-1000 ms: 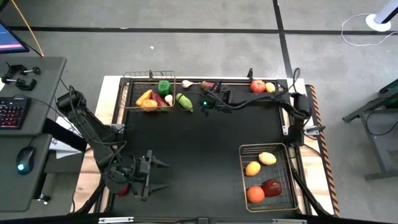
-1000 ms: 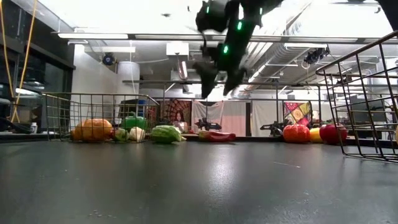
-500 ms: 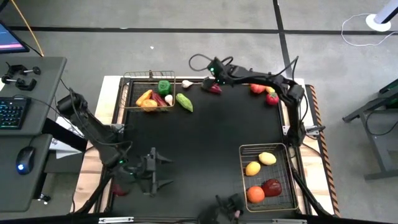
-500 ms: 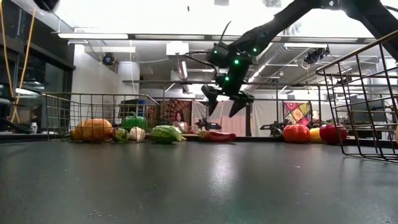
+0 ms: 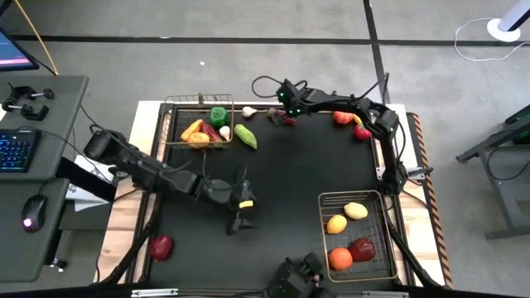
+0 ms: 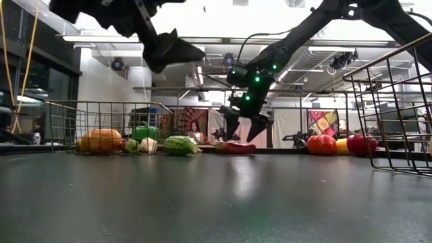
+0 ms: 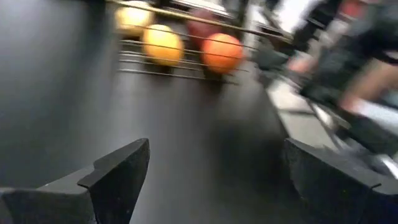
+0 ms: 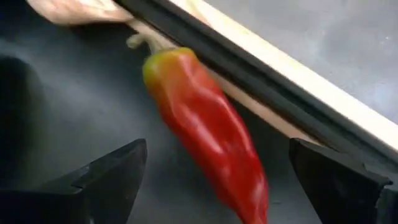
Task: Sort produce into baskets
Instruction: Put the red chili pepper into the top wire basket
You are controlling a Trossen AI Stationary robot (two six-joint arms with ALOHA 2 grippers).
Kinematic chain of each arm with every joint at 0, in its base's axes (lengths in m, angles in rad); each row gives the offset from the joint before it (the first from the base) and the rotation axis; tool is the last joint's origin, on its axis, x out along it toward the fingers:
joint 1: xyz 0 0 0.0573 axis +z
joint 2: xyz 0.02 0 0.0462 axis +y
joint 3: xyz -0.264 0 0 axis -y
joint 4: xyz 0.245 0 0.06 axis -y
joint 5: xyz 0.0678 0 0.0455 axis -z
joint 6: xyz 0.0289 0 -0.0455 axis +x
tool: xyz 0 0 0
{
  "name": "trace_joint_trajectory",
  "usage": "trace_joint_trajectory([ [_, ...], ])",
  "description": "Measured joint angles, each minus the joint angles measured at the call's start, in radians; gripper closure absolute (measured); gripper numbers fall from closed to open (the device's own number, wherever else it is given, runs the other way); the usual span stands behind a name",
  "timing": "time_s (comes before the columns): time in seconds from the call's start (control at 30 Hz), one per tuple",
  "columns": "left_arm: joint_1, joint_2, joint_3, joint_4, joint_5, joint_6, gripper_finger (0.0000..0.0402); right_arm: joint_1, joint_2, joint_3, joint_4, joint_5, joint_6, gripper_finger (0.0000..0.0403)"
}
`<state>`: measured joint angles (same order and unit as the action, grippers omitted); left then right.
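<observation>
2 grippers gape empty — right gripper (image 5: 277, 116) over red pepper (image 8: 208, 140), left gripper (image 5: 240, 212) mid-table.

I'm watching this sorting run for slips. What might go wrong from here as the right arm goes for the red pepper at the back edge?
The red pepper lies against the table's raised back edge, so one finger of the open right gripper may hit that edge instead of closing around it. The pepper is long and glossy; a grip near its tip could squirt it out. The left gripper hangs open over mid-table, possibly in the carrying path.
</observation>
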<state>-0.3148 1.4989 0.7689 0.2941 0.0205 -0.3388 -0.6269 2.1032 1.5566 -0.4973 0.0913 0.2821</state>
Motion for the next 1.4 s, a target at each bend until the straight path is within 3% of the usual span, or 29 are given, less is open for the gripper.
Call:
trace_joint_trajectory([
  [0.1,0.020,-0.029,0.000,-0.040,0.076,0.083,0.0044,-0.015,0.006,0.000,0.005,0.025,-0.041,0.0018],
  [0.33,0.068,-0.140,0.000,-0.228,0.078,0.229,0.0044,-0.023,0.008,0.000,-0.042,0.036,-0.095,0.0018],
  [0.67,0.099,-0.194,-0.004,-0.402,-0.070,0.177,0.0044,0.010,0.021,0.000,-0.058,0.033,-0.174,0.0018],
  [0.9,0.095,-0.194,-0.004,-0.423,-0.089,0.148,0.0044,0.000,0.076,0.002,-0.044,0.021,-0.165,0.0026],
  [1.07,0.091,-0.194,-0.004,-0.459,-0.122,0.133,0.0044,0.000,0.076,0.003,-0.046,-0.009,-0.162,0.0101],
  [1.33,0.091,-0.194,-0.004,-0.499,-0.139,0.132,0.0044,0.063,0.056,0.135,-0.241,0.010,-0.246,0.0340],
  [1.4,0.091,-0.194,-0.004,-0.509,-0.139,0.132,0.0044,0.086,0.028,0.189,-0.326,0.009,-0.266,0.0358],
])
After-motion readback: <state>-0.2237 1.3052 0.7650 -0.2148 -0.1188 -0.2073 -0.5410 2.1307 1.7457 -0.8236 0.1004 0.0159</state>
